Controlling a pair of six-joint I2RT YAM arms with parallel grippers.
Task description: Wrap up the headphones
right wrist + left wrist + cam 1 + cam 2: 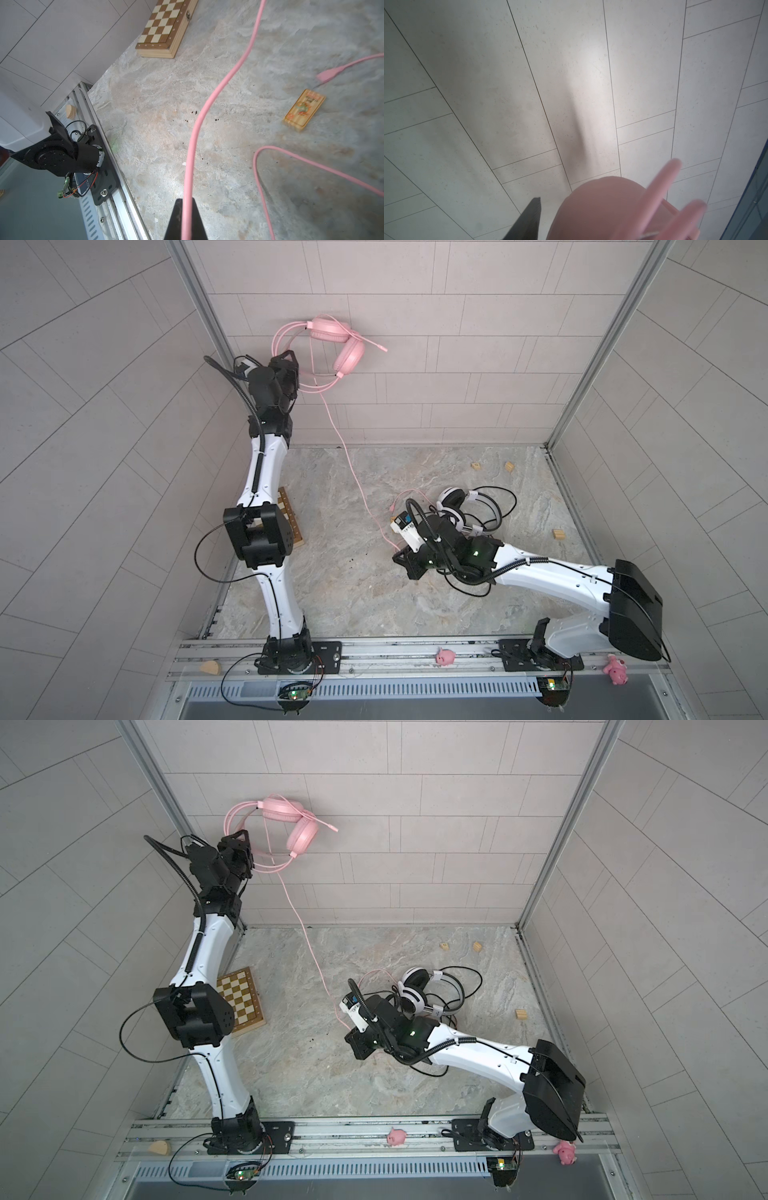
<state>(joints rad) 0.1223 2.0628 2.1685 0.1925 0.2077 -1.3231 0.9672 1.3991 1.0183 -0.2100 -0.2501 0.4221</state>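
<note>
Pink headphones [602,209], blurred, gripped in left jaws; pink cable [193,145] in closed right jaws.

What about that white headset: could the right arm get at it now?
Probably not yet: the white headset lies close beside that arm, but the right gripper is shut on the pink cable.

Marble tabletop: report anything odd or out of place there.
Dark crumbs speckle the marble tabletop. The thin black cable of the white-and-black over-ear headset sprawls in loose, tangled loops. A pink cable trails across it.
</note>
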